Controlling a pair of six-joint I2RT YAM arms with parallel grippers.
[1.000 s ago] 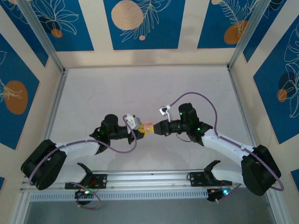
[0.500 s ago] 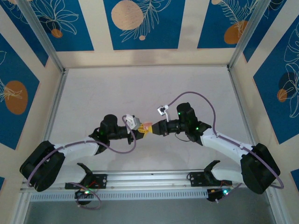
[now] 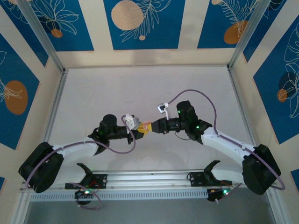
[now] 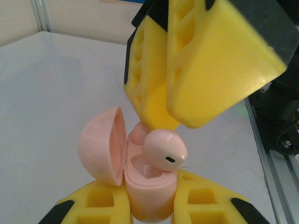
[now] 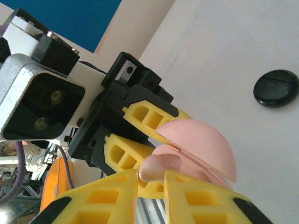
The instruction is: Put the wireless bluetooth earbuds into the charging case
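Glossy pink bean-shaped earbud point(image 4: 164, 150) rests, seemingly half-seated, in rounded clamshell case point(image 4: 140, 185).

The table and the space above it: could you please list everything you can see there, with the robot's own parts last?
charging case: one, pale pink, lid open, held above the table.
earbuds: two, pale pink, at the case's open mouth.
round case: one, black, closed, lying on the table.
table: one, white, under both arms.
wall panels: several, blue and beige, around the table.
rail: one, silver, along the near edge.
left gripper: one, yellow fingers, shut on the charging case.
right gripper: one, yellow fingers, tips at the earbuds; grip unclear.
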